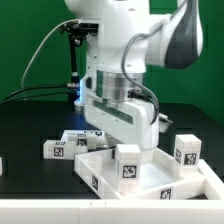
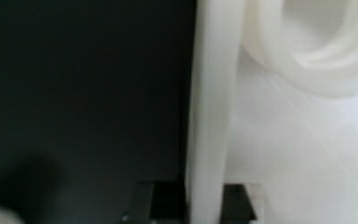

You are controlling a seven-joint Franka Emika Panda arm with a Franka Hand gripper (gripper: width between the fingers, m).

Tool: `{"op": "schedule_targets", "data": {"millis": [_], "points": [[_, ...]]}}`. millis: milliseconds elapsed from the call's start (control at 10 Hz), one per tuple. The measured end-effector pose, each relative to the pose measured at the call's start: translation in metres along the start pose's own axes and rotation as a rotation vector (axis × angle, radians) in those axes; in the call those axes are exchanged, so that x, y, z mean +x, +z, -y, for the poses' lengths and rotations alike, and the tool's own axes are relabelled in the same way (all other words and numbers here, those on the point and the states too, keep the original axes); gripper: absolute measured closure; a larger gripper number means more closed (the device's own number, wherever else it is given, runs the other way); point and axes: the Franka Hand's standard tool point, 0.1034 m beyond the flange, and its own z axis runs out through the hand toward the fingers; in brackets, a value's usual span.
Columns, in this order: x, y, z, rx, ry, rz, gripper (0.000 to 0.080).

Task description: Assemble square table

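Observation:
The white square table top [image 1: 165,182] lies at the front, toward the exterior view's right, with tags on its rim. My gripper [image 1: 108,143] reaches down onto the top's rim toward the exterior view's left. In the wrist view my gripper [image 2: 197,200] is shut on the thin white rim [image 2: 208,100] of the square table top [image 2: 309,150], with a dark finger [image 2: 153,202] on either side of it. A rounded white part [image 2: 318,45] rises from the top nearby. One tagged white leg [image 1: 128,163] stands upright on the top just in front of the hand.
Two tagged legs [image 1: 57,149] [image 1: 86,139] lie on the black table toward the exterior view's left. Another leg [image 1: 187,150] stands at the top's far side, toward the right. The robot's white body [image 1: 120,50] and cables fill the space behind.

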Motion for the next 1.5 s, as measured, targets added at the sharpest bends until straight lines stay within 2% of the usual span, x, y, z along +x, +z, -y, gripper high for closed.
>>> {"op": "schedule_targets", "data": {"millis": [100, 300, 500, 600, 700, 900, 1000, 1300, 1400, 1500], "points": [[0.007, -0.003, -0.002, -0.013, -0.104, 0.032, 0.0743], [0.037, -0.010, 0.002, 0.009, -0.396, 0.027, 0.0744], [0.031, -0.006, 0.000, 0.000, -0.479, 0.032, 0.0744], [0.035, -0.006, -0.001, -0.002, -0.559, 0.030, 0.0745], [0.047, -0.008, 0.006, 0.006, -0.644, 0.024, 0.0745], [0.068, -0.014, 0.032, 0.001, -0.925, -0.005, 0.0745], [0.073, -0.013, 0.035, 0.007, -1.066, -0.035, 0.0745], [0.076, -0.012, 0.030, -0.020, -1.224, -0.032, 0.0745], [0.076, -0.015, 0.035, -0.041, -1.317, -0.030, 0.0745], [0.076, -0.024, 0.055, -0.057, -1.420, -0.040, 0.0745]]}}
